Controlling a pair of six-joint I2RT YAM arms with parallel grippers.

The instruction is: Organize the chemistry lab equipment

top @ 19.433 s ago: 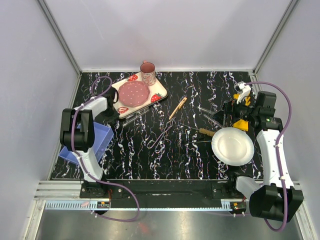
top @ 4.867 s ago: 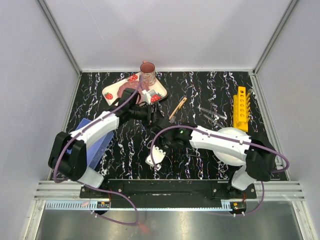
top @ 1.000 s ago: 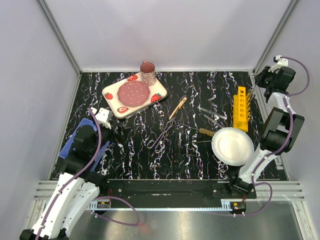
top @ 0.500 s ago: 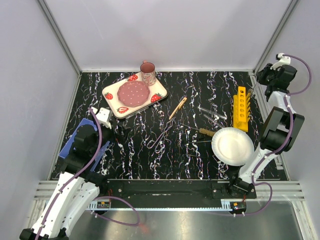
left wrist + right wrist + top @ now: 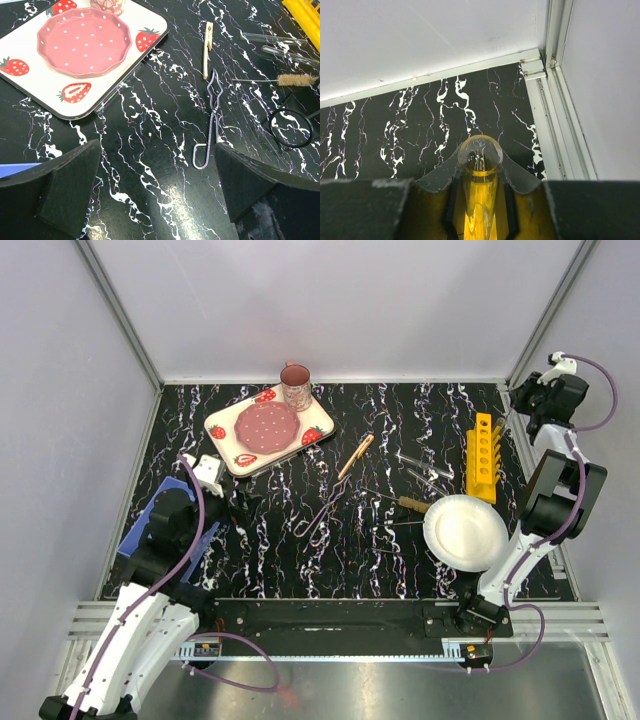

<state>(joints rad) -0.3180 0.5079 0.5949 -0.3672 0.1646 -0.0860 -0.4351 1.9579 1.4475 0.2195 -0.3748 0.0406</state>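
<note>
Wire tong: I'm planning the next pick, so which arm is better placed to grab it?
Left. The left gripper is open, facing the wire tong; the right gripper is at the far corner, shut on a test tube.

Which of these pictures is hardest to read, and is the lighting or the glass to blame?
Top view: even light, soft shadows, yet the loose test tubes nearly vanish against the marbled table. Left wrist view: sharp, the wire tong crisp against the black. Right wrist view: the gripped test tube, seen end-on, glows yellow and blurs into its surroundings, so this one is hardest to read.
</note>
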